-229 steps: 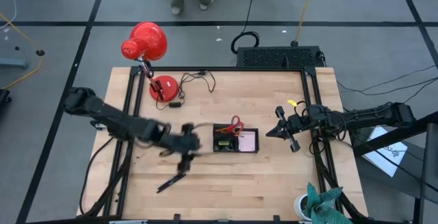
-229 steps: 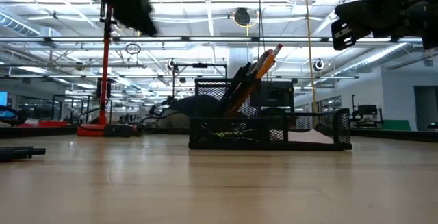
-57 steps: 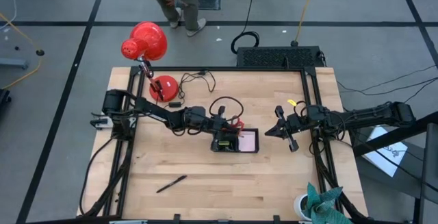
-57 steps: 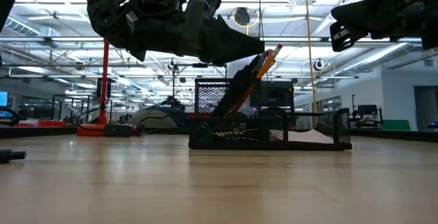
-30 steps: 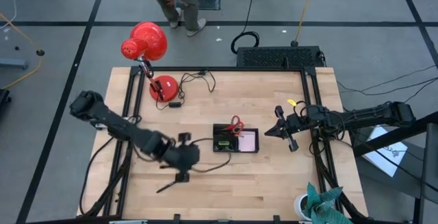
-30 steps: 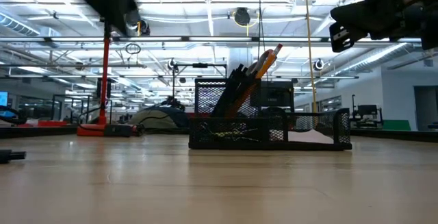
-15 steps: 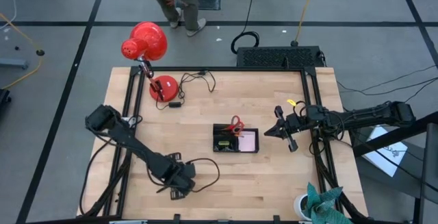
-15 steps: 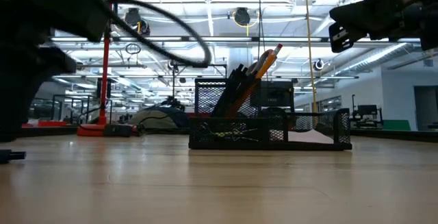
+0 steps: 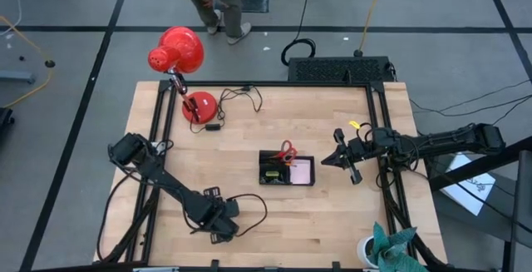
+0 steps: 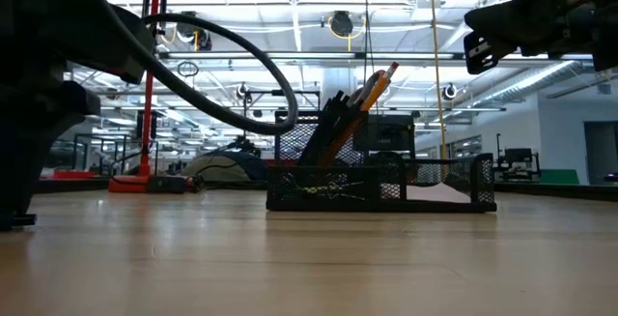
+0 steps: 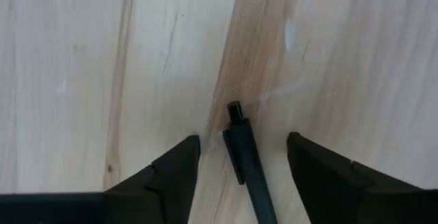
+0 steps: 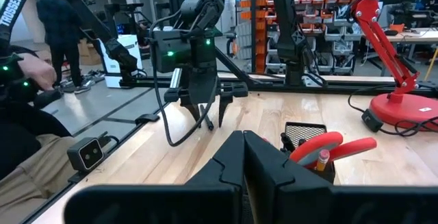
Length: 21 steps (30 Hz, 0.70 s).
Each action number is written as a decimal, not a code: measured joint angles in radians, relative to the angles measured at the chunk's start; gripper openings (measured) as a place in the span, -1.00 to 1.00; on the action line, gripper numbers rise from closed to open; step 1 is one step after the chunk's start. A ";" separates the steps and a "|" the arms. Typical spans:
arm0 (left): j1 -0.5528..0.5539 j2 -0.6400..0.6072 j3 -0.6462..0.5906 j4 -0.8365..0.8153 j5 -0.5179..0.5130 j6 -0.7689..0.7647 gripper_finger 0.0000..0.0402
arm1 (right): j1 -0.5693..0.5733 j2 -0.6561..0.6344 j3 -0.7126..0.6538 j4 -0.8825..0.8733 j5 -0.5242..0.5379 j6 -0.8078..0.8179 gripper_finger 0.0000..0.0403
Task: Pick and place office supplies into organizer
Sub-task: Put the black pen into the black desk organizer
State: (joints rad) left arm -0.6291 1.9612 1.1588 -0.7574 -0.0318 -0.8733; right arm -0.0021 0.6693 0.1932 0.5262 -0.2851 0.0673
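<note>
Near the table's front edge, left of centre: left gripper [image 9: 218, 228] down over a black pen [image 11: 246, 164].

Toward the back-left corner, red desk lamp [image 9: 177, 54], its base on the wood. At the front edge, left gripper low at the table [image 9: 332, 222], fingers [image 11: 171, 176] spread wide either side of the pen (flat on the wood, between the fingers, touched by neither as far as visible). Close to the middle of the table, black organizer [image 9: 286, 171], holding red-handled scissors [image 9: 285, 150], an orange pencil [image 10: 370, 88] leaning upright, a pink sticky-note pad [image 9: 300, 172]. Toward the right edge, right gripper [image 9: 340, 161] raised above the wood, well apart from the organizer, jaws pressed together, holding nothing.
</note>
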 joint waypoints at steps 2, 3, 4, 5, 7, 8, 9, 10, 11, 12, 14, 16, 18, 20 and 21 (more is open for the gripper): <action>-0.007 0.002 0.000 0.000 -0.012 0.000 0.04 | 0.000 0.000 0.000 0.000 0.000 0.000 -1.00; -0.008 0.002 0.000 0.001 -0.019 0.000 0.00 | 0.000 0.000 0.000 0.000 0.000 0.000 -1.00; -0.010 0.002 0.000 0.004 -0.026 0.001 -0.05 | 0.000 0.000 0.000 0.000 0.000 0.000 -1.00; -0.010 0.002 0.000 0.005 -0.027 0.003 -0.10 | 0.000 0.000 0.000 0.000 0.000 0.000 -1.00; -0.015 0.001 0.000 0.005 -0.028 0.007 -0.20 | 0.000 0.000 0.000 0.001 0.000 0.000 -1.00; -0.016 0.001 0.000 0.008 -0.032 0.012 -0.26 | 0.000 0.000 0.000 0.001 0.000 0.000 -1.00; -0.020 0.001 -0.001 0.012 -0.036 0.020 -0.31 | 0.000 0.000 0.000 0.001 0.000 0.000 -1.00; -0.023 0.001 -0.001 0.017 -0.042 0.027 -0.36 | 0.000 0.000 0.000 0.000 0.000 0.000 -1.00; -0.028 0.001 -0.002 0.020 -0.050 0.031 -0.41 | 0.000 0.000 0.000 0.001 0.000 0.000 -1.00; -0.031 0.001 -0.002 0.024 -0.060 0.033 -0.46 | 0.000 0.000 0.000 0.001 0.000 0.000 -1.00; -0.037 0.001 -0.002 0.028 -0.085 0.030 -0.55 | 0.000 0.000 0.000 0.001 0.000 0.000 -1.00; -0.036 0.001 -0.002 0.029 -0.089 0.025 -0.64 | 0.000 0.000 0.000 0.001 0.000 0.000 -1.00; -0.036 0.001 -0.002 0.029 -0.090 0.041 -0.71 | 0.000 0.000 0.000 0.001 0.000 0.000 -1.00; -0.037 0.001 -0.002 0.030 -0.093 0.066 -0.77 | 0.000 0.000 0.000 0.001 0.000 0.000 -1.00; -0.038 0.001 -0.002 0.030 -0.098 0.074 -0.78 | 0.000 0.000 0.000 0.001 0.000 0.000 -1.00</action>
State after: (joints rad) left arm -0.6676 1.9625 1.1568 -0.7270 -0.1295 -0.7990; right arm -0.0021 0.6693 0.1932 0.5270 -0.2852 0.0673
